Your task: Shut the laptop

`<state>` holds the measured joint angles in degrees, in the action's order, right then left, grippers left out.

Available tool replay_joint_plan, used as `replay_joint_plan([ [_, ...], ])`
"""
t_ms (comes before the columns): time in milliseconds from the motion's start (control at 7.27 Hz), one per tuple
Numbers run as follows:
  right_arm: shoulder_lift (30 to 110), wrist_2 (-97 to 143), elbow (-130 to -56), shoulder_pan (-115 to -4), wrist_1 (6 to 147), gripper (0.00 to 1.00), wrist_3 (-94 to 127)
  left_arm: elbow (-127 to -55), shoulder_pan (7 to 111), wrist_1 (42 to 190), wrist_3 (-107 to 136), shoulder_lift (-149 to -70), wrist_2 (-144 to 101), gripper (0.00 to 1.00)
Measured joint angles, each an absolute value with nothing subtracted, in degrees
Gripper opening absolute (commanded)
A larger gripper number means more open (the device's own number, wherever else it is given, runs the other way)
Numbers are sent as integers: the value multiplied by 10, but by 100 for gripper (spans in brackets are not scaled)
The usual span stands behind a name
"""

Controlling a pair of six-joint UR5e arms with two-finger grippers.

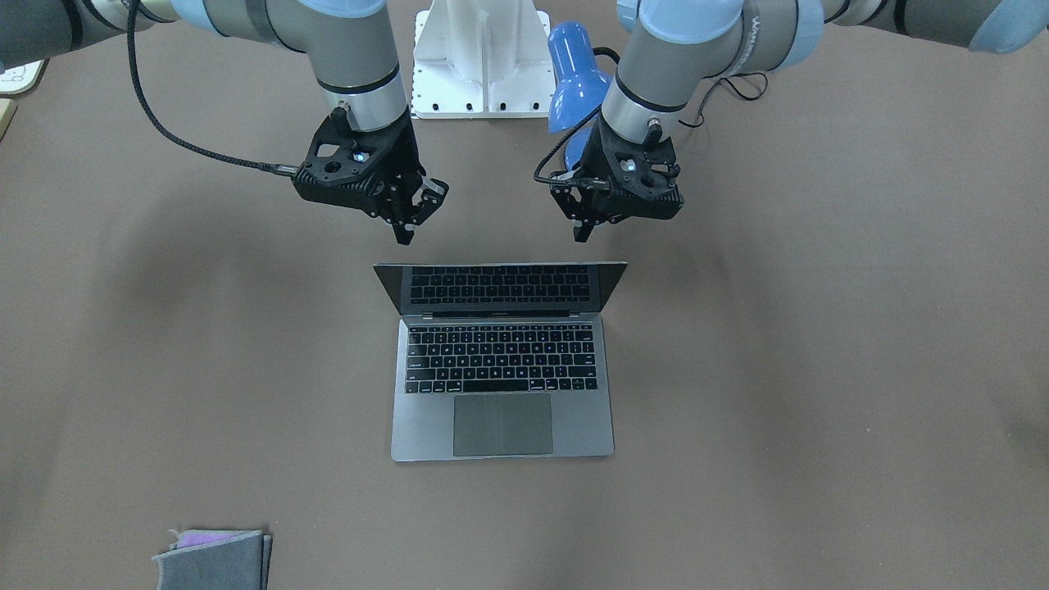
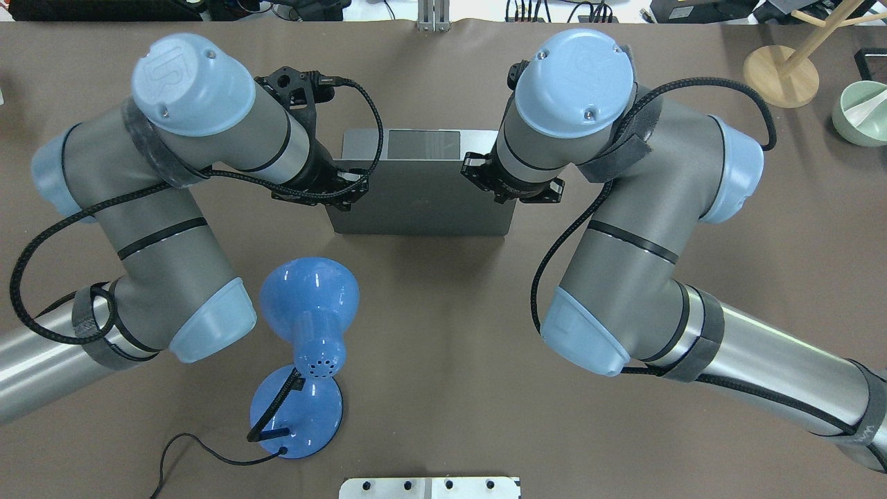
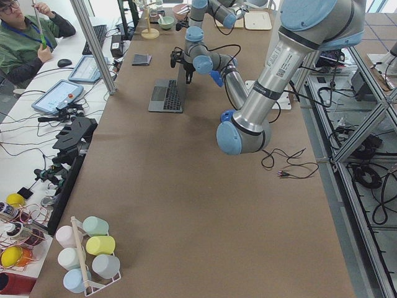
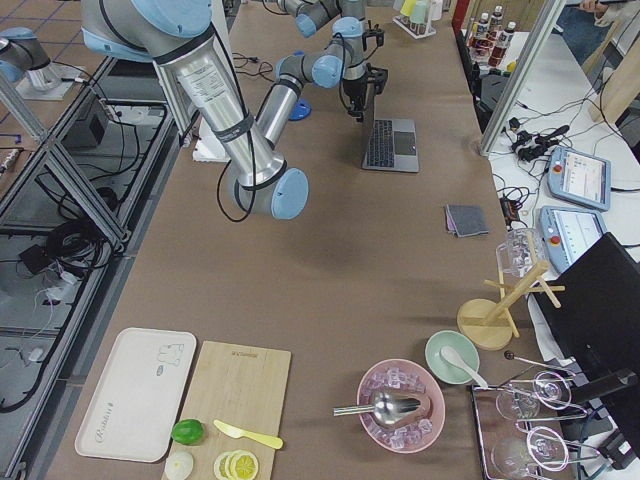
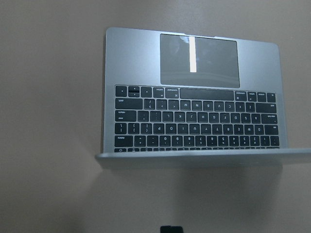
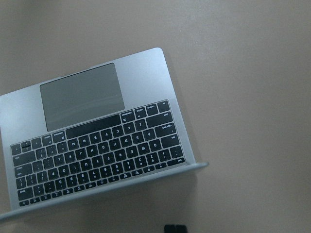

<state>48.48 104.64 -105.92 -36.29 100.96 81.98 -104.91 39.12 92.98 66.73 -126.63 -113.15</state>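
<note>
The laptop [image 1: 501,385] lies open in the middle of the brown table, its dark screen [image 1: 500,288] upright and reflecting the black keyboard. From overhead I see the back of its lid [image 2: 423,208]. My left gripper [image 1: 583,231] hangs above the table just behind the lid's top corner on that side; its fingertips look pressed together and hold nothing. My right gripper [image 1: 406,233] hangs the same way behind the other corner, also shut and empty. Neither touches the laptop. Both wrist views look down over the lid's edge [image 5: 204,158] [image 6: 112,191] onto the keyboard.
A blue desk lamp [image 2: 308,326] with its cord stands on the robot's side of the laptop, near my left arm. The white robot base [image 1: 482,57] is behind it. A folded grey felt cloth [image 1: 215,560] lies at the far edge. A wooden stand [image 2: 781,75] and a green bowl [image 2: 863,114] sit far right.
</note>
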Motion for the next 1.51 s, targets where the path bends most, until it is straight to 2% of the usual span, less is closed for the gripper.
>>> replay_joint_plan([
  [826,455,1042,-990,-378,985,0,819,-988,405,932,645,-1305,-1100,0],
  [1514,404,1042,-853,-407,899,0,827,-877,444,953,599,-1361,-1100,0],
])
